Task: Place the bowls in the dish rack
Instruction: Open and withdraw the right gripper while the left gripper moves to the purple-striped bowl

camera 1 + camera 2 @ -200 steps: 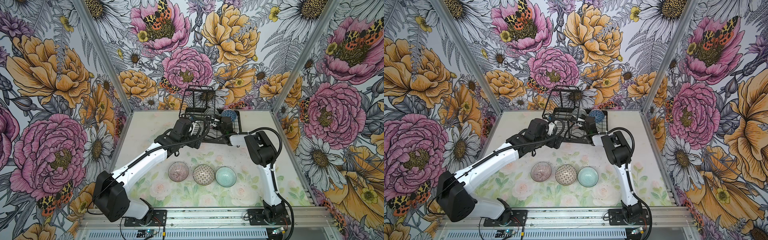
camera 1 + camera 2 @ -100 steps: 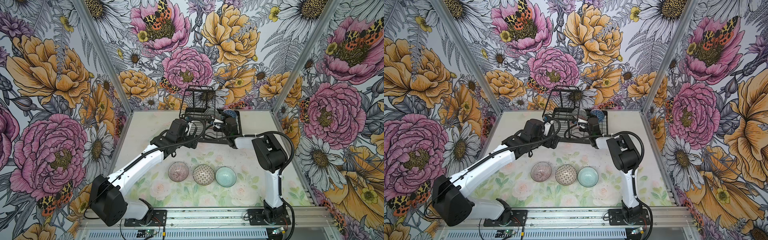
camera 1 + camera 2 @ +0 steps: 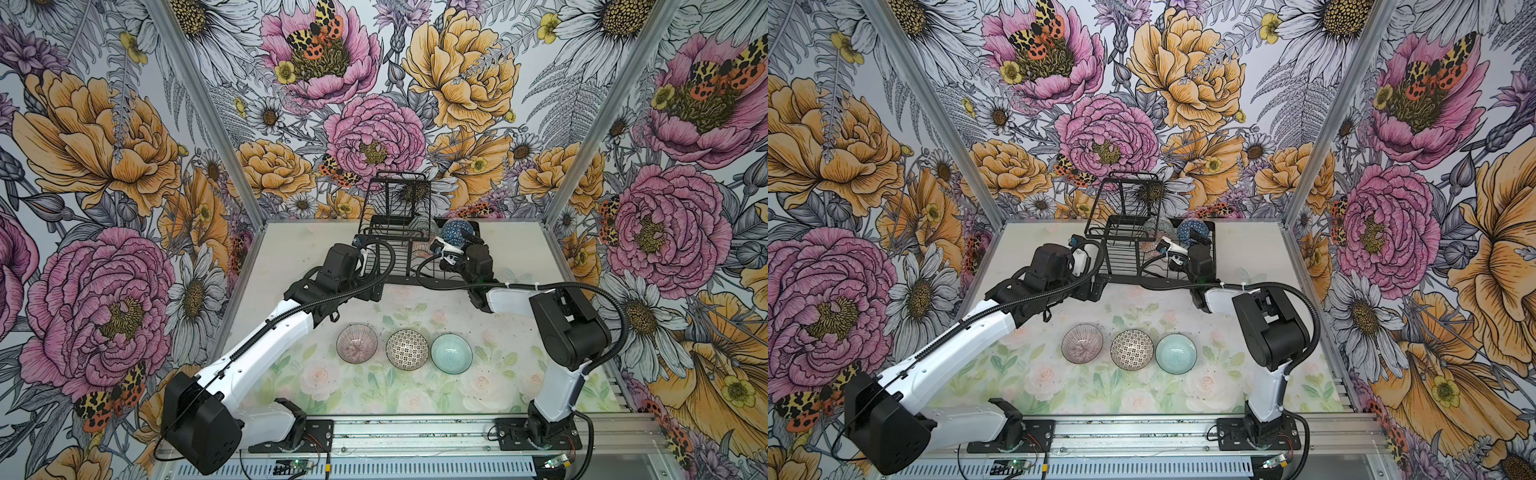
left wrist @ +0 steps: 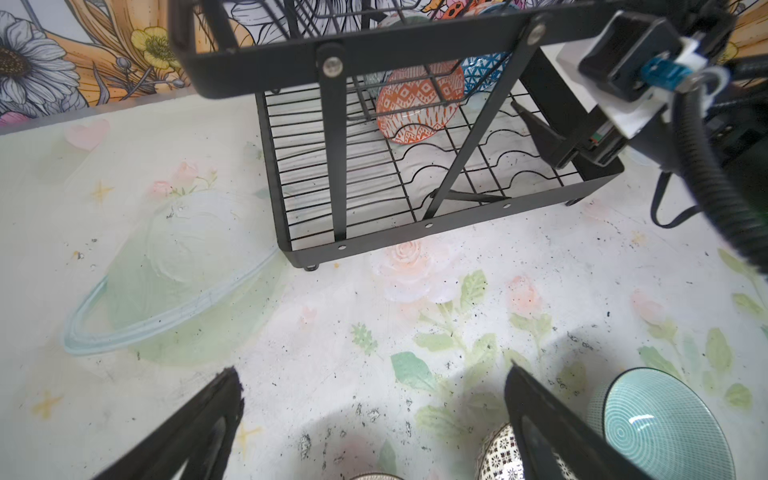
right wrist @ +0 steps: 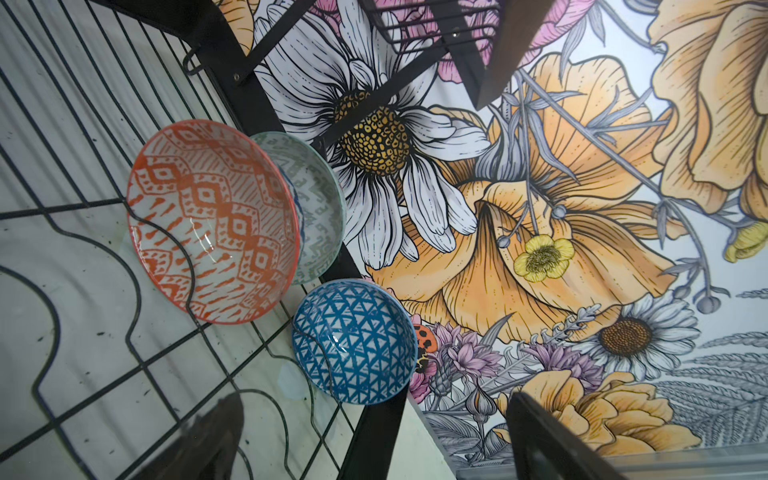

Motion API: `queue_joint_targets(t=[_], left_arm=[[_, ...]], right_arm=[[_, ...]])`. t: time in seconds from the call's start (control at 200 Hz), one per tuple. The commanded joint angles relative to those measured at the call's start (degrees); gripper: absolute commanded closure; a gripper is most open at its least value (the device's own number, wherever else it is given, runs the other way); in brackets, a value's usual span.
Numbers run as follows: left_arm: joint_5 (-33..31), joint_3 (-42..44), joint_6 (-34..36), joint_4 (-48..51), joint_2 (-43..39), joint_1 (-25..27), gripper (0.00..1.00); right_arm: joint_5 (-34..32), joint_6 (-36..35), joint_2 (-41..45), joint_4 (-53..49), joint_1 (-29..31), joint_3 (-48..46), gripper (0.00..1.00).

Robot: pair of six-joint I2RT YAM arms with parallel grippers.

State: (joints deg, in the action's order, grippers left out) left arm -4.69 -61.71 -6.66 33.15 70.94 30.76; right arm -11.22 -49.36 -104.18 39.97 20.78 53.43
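Free rack slots (image 4: 440, 168) before orange bowl (image 4: 419, 104)

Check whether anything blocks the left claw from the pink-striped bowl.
Nothing visible does. The left claw hangs open by the dish rack, and only bare table lies between it and the pink-striped bowl.

dish rack (image 4: 415, 46) black metal wire, matt coating, shiny bare screw heads on solid rim; orange-white bowl (image 5: 212, 220) and blue lattice bowl (image 5: 353, 340) glazed ceramic, glossy with highlights; pale teal bowl (image 4: 665, 428) glossy, fine concentric ridges; table (image 4: 291, 324) matt printed surface, scuffed, black specks
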Motion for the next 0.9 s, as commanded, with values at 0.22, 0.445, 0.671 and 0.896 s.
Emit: queue_joint_targets(t=[0.22,0.445,0.671,0.896], left_arm=[[-3.81,6.34,-6.83,4.84,-5.52,-1.8,0.01],[-6.01,10.61,-11.1,7.99,-6.33,-2.29,0.01],[-6.13,13.92,-15.83,9.37,-6.86,-2.63,0.01],[-5.79,17.72,-20.34,9.28,-6.88,-2.73,0.01]], right_arm=[[-7.72,22.89,14.56,-24.91,1.02,1.54,0.01],[-4.71,41.36,19.07,-47.07,0.94,8.7,0.01],[4.61,53.16,18.86,-58.7,-2.68,14.64,0.01],[10.8,56.03,18.27,-60.2,-4.87,16.04,0.0]])
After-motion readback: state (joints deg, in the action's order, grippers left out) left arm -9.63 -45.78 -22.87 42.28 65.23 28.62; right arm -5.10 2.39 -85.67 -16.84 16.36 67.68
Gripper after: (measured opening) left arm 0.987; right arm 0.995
